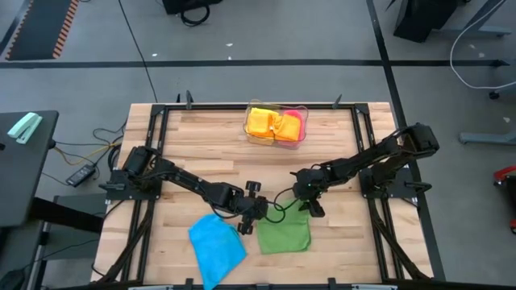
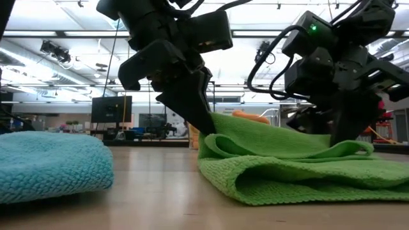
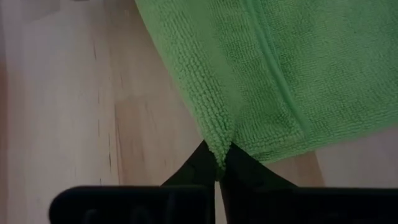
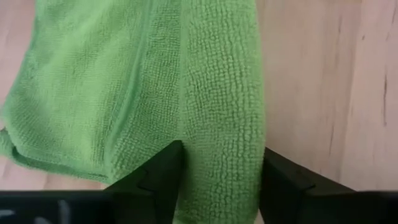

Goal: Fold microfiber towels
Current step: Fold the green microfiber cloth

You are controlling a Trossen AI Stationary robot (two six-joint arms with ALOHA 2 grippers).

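Figure: two-arm fold of the green towel (image 1: pixel 284 235), which lies half-folded on the wooden table (image 1: pixel 201 141) near its front edge, taken here as the landmark. The left gripper (image 1: pixel 256 211) sits at the towel's left rear corner, its jaws pinched tight on a small tuft of the hem; the left wrist view shows the cloth squeezed between the two dark fingertips (image 3: pixel 202 165). This grip appears intended to pin or carry that corner while the fold is made. The right gripper (image 1: pixel 310 205) stands at the towel's right rear corner, jaws partly apart and straddling a raised ridge of cloth; whether they yet press it cannot be told. In the low view the towel shows stacked layers, suggesting a fold partly done. A blue towel (image 1: pixel 216 244) lies just left of the green one, apart from it. Well behind the green towel, at the table's rear edge, a clear tray (image 1: pixel 276 137) holds yellow, orange and pink towels. Nothing obstructs either gripper, though the two wrists work close together.
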